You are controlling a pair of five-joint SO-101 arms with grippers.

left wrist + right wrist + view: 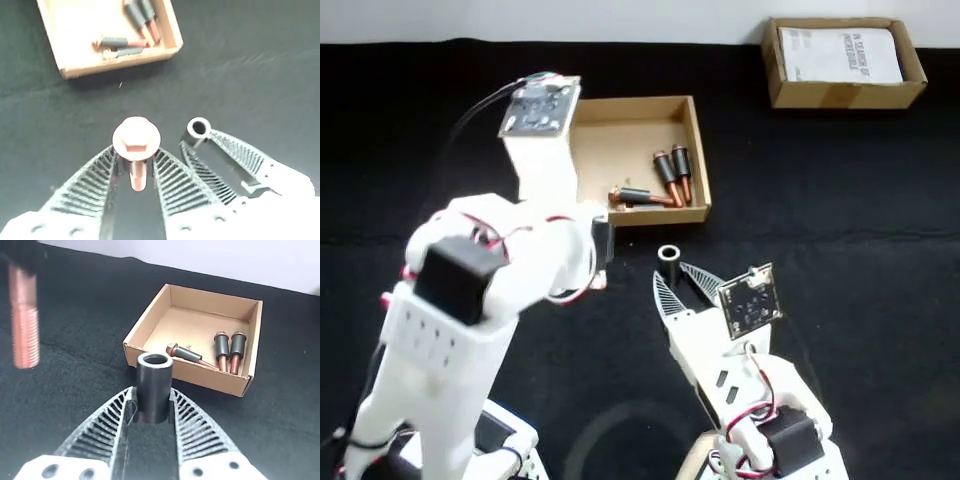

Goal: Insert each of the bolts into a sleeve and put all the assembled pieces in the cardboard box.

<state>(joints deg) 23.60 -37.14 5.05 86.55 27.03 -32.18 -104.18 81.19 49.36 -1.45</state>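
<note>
While the left arm (pixel 490 260) stands tall on the left of the black table (pixel 880 300), folded over so that its wrist leans toward the cardboard box (pixel 699 150), we find the left gripper (pixel 136 162) pointing down, its fingers pinching a copper bolt (pixel 136 140) just under the flanged head. That bolt hangs upright above the cloth, threaded end down, off to one side of the sleeve (pixel 669 254) and not touching it. Further along sits the open cardboard box, holding four assembled pieces (pixel 665 172): two lie crosswise near the front wall, and two rest side by side by the right wall. Just in front of the box we see the right arm (pixel 740 380) stretched low and forward from the near edge of the table. Its right gripper (pixel 672 275) is clamped on the dark sleeve, which stands upright with its bore facing up. At the far right corner we note a second box (pixel 840 95) with a printed sheet (pixel 840 52) inside.
</note>
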